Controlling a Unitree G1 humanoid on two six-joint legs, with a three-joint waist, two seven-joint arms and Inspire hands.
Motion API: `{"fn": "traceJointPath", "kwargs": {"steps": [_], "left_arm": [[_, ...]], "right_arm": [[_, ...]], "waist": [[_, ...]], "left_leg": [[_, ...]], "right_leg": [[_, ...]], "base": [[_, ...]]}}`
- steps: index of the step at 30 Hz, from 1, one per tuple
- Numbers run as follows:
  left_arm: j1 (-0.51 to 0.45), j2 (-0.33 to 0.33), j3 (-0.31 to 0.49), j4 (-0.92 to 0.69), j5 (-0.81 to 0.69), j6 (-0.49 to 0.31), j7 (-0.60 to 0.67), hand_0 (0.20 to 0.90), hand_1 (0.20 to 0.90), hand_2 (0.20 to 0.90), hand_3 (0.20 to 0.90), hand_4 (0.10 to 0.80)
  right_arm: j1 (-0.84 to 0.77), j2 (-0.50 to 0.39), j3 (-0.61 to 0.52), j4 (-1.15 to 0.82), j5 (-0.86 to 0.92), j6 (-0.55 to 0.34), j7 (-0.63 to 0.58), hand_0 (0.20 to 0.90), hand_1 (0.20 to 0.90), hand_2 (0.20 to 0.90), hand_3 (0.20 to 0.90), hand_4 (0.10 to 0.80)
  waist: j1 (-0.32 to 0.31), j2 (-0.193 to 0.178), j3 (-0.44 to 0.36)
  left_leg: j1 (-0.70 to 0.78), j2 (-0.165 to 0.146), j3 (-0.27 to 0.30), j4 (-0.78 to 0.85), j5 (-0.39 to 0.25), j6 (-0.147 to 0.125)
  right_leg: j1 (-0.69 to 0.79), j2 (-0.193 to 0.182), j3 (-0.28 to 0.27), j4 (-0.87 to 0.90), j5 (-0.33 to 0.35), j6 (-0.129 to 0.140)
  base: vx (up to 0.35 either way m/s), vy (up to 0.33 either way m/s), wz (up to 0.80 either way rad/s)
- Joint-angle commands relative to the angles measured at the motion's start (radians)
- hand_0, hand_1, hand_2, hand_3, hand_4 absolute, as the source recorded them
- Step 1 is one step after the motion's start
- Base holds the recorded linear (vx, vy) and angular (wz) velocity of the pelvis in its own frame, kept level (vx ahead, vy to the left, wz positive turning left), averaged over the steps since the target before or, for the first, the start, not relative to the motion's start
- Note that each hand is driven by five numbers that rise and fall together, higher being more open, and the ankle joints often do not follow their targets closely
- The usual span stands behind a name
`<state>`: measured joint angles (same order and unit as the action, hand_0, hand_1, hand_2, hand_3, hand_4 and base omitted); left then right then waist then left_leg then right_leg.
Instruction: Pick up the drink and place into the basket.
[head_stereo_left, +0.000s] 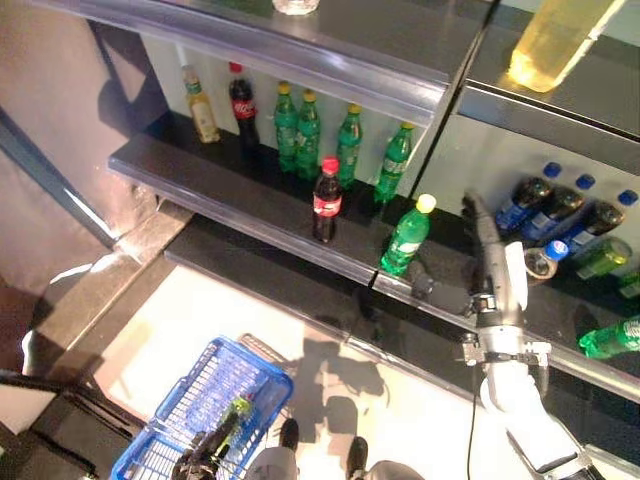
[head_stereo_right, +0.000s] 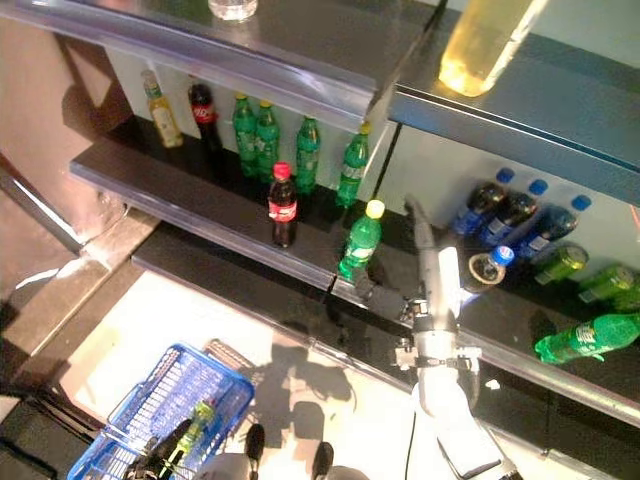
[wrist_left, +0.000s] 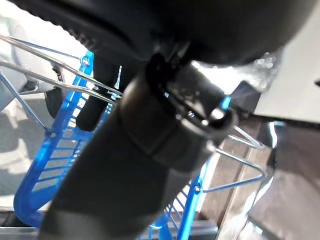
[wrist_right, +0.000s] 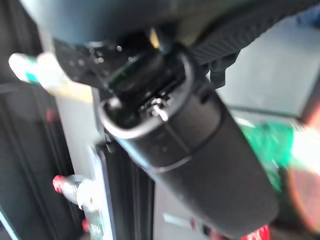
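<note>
Fingers straight beside upright green bottle, cap up

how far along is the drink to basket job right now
Early on. The left hand holds the blue basket by its handle, and a green item already seems to lie inside. The right hand is stretched beside the green bottle at the shelf's edge, not gripping it. Grasping, lifting and dropping it in remain.
</note>
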<state>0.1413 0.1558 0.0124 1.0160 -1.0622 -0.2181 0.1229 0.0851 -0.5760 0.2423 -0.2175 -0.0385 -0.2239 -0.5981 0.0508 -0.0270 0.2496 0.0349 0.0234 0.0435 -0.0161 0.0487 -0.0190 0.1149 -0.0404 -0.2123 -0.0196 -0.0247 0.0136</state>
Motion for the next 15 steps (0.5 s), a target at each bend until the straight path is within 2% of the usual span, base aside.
{"fn": "traceJointPath", "kwargs": {"steps": [1, 7, 15], "left_arm": [[0.068, -0.051, -0.059, -0.022, 0.023, -0.034, -0.062, 0.3, 0.3, 0.3, 0.2, 0.1], [0.048, -0.046, -0.112, -0.024, 0.005, -0.04, -0.068, 0.3, 0.3, 0.3, 0.2, 0.1], [-0.002, -0.022, -0.165, -0.045, -0.039, -0.054, -0.11, 0.3, 0.3, 0.3, 0.2, 0.1]], "right_arm": [[-0.096, -0.078, -0.024, -0.128, 0.021, -0.028, -0.085, 0.9, 0.9, 0.9, 0.9, 0.8], [-0.211, -0.053, 0.017, -0.082, 0.027, 0.027, -0.192, 0.9, 0.9, 0.9, 0.9, 0.8], [-0.404, -0.02, 0.076, 0.028, 0.063, 0.096, -0.274, 0.9, 0.9, 0.9, 0.9, 0.8]], "waist": [[0.022, 0.017, -0.06], [0.038, 0.034, -0.016], [0.054, 0.059, 0.086]], "left_leg": [[-0.042, 0.069, 0.0, 0.131, -0.061, -0.073], [-0.088, 0.057, -0.02, 0.18, -0.059, -0.075], [-0.184, 0.027, -0.046, 0.248, -0.055, -0.071]], "right_leg": [[-0.051, -0.086, -0.012, 0.131, -0.038, 0.074], [-0.093, -0.093, -0.029, 0.186, -0.05, 0.06], [-0.184, -0.112, -0.045, 0.262, -0.057, 0.043]], "base": [[0.079, 0.028, 0.02], [0.034, 0.033, 0.03], [-0.085, 0.036, 0.05]]}}
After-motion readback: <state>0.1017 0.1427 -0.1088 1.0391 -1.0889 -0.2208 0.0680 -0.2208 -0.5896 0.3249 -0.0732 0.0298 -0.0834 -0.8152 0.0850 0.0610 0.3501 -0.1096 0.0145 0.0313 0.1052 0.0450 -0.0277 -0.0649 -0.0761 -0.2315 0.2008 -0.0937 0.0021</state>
